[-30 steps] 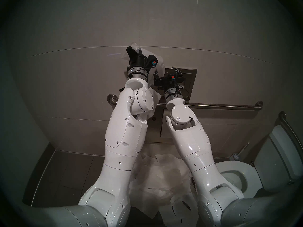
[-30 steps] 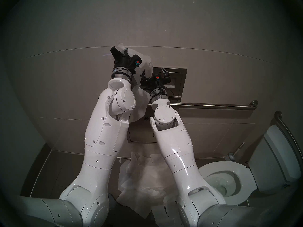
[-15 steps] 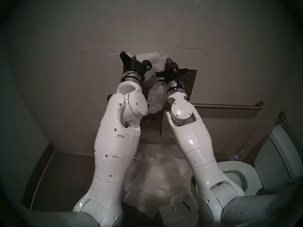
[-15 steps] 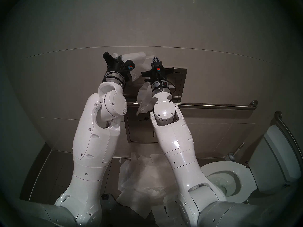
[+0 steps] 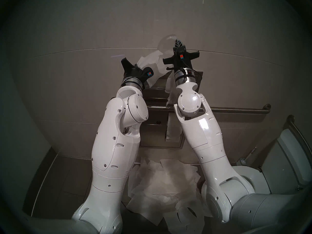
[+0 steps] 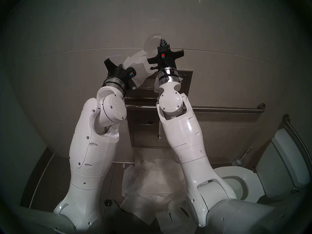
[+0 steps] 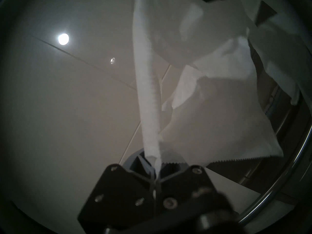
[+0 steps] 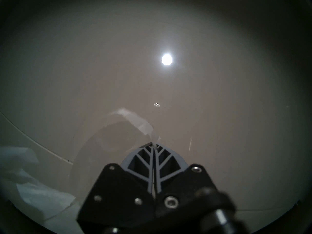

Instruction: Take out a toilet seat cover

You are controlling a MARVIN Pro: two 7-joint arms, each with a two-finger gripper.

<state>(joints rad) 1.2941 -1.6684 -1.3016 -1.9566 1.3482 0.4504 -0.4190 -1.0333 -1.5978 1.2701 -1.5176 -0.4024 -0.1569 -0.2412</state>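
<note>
the cover (image 5: 152, 59) is held up in front of the wall, above the steel dispenser (image 5: 157, 93). it is stretched between two grips, and its long axis runs slantwise: low at the end away from the toilet (image 5: 244, 179), high at the end nearer it. the higher end is pinched by the right end effector (image 5: 178, 42), whose fingers are pressed flat together on a thin, translucent corner of the sheet; that tip points up the wall, well above the dispenser's top edge. the lower end is gathered into a narrow twisted strand and is clamped in the closed left end effector (image 7: 154, 162), up and to the side of the dispenser, away from the toilet. between the two grips the paper is crumpled and folded over itself. a loose flap with a serrated edge is seen hanging down over the dispenser face, and a further strand is seen trailing behind the right wrist toward the grab bar (image 5: 236, 109). whether that strand is still caught in the dispenser slot cannot be told. a heap of white sheets (image 5: 162, 183) is spread on the floor below the dispenser.
</note>
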